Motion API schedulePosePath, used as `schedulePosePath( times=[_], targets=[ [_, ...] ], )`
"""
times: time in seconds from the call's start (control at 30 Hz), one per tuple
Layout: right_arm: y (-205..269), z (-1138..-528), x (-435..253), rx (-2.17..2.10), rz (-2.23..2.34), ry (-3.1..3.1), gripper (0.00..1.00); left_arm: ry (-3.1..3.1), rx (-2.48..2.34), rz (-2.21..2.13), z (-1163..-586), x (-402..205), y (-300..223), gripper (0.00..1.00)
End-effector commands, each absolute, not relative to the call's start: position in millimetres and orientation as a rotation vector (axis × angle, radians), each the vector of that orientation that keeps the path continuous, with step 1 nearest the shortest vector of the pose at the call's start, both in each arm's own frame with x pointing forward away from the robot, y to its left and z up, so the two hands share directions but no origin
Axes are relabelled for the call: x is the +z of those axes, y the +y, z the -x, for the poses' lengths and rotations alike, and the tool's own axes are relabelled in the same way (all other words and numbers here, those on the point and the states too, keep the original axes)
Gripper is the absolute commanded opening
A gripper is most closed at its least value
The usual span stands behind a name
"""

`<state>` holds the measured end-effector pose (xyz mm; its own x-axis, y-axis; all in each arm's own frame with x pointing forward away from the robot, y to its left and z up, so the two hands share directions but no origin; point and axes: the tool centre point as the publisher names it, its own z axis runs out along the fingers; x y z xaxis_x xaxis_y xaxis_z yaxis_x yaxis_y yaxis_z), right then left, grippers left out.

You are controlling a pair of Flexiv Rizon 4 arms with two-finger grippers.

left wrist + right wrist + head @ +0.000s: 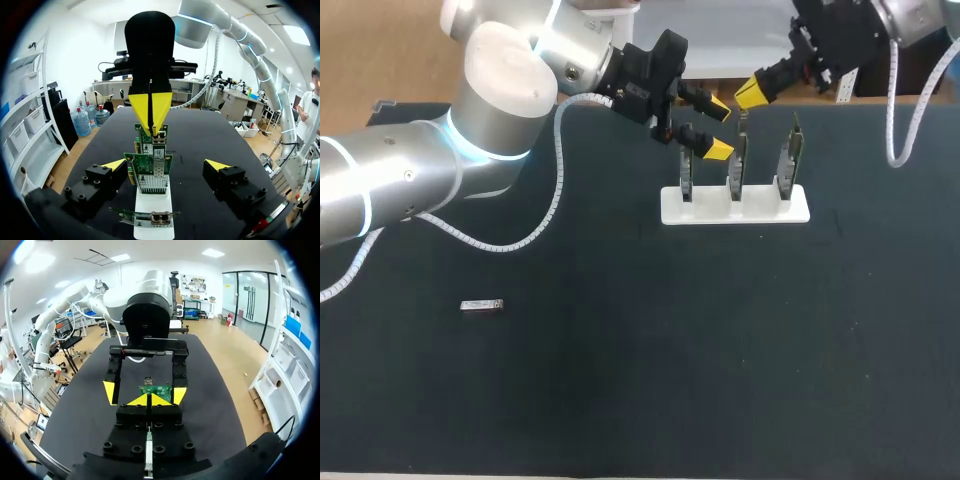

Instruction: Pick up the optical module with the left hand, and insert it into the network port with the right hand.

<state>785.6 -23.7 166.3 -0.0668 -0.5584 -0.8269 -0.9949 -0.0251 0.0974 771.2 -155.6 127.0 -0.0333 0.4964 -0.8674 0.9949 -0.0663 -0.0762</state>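
Three circuit boards [735,165] (upright); one white holder [735,212]; one optical module [482,306].

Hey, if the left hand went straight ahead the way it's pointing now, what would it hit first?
Most likely the nearest green circuit board on the white stand. It stands straight ahead, in line with the gap between the fingers of the open left hand. Depth is hard to judge.

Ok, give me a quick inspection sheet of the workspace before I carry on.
Surface: dark table.
Job's things: optical module lies flat, far from both pincers; three green boards stand upright in a white holder.
Clutter: nothing seen.
Grippers: left pincer open, near the leftmost board; right pincer shut, nothing visible in it, near the middle board's top.
Cables: white coiled hose on the left arm, another hanging from the right.
Surroundings: a lab with white shelves, water jugs, desks and a person.
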Motion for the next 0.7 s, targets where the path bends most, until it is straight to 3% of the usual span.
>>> schedulePosePath(
  times=[0.03, 0.7],
  targets=[
    [-23, -787, 162, 0.982, 1.633, 1.685, 0.0, 1.591, -1.026, -1.627, -773, 127, -156, 1.0],
    [-22, -782, 145, 0.983, 1.637, 1.738, 0.0, 1.591, -1.026, -1.627, -773, 127, -156, 1.0]
  ],
)
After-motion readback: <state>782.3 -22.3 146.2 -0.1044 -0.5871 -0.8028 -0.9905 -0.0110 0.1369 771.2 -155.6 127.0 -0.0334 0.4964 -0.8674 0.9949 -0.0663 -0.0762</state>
